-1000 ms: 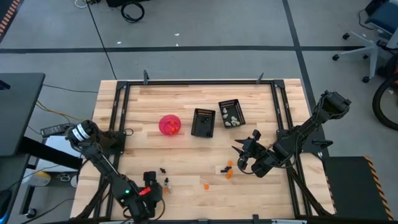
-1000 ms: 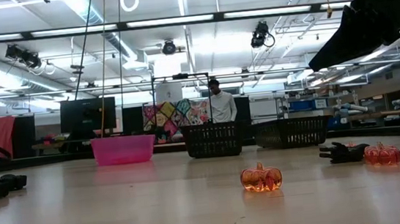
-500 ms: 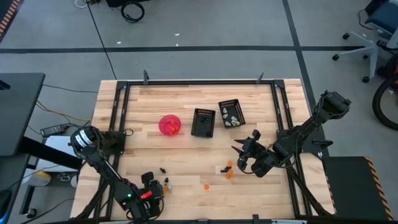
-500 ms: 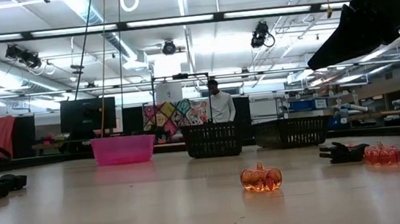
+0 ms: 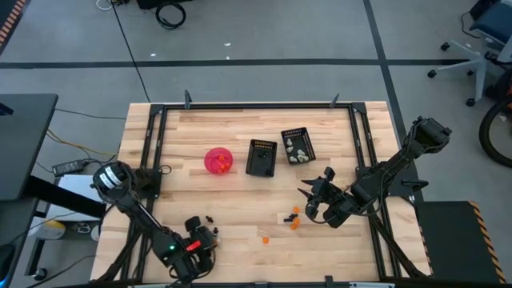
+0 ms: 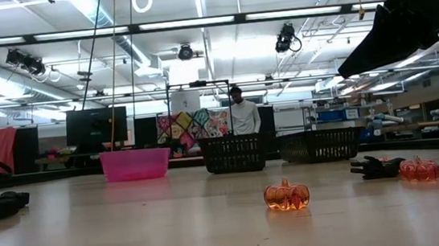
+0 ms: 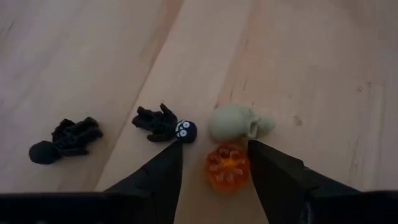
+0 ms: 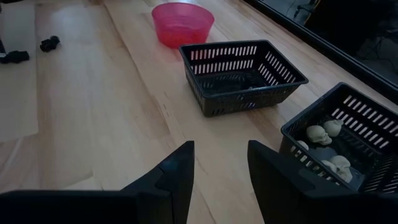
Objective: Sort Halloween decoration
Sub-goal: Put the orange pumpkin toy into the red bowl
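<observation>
The left wrist view shows my open left gripper [image 7: 216,149] low over the table near its near edge. Its fingers stand on either side of an orange pumpkin trinket [image 7: 227,167]. Just beyond lie a pale skull [image 7: 239,122], a black spider with eyes [image 7: 165,123] and another black trinket [image 7: 65,140]. From above, this gripper [image 5: 205,234] sits left of several orange trinkets [image 5: 294,218]. My right gripper [image 5: 314,190] hangs open above the table right of centre, facing the baskets [image 8: 219,146]. In the low view two pumpkins [image 6: 286,195] [image 6: 420,169] rest on the wood.
The pink bowl [image 5: 218,160] stands left of two black slotted baskets. One basket [image 5: 262,157] holds dark trinkets and the other [image 5: 298,146] holds pale skulls [image 8: 318,134]. A black frame [image 5: 240,106] rims the table. A person stands in the room beyond [image 6: 243,113].
My left gripper has shifted a little toward the table's right, closer to the trinkets by the near edge.
</observation>
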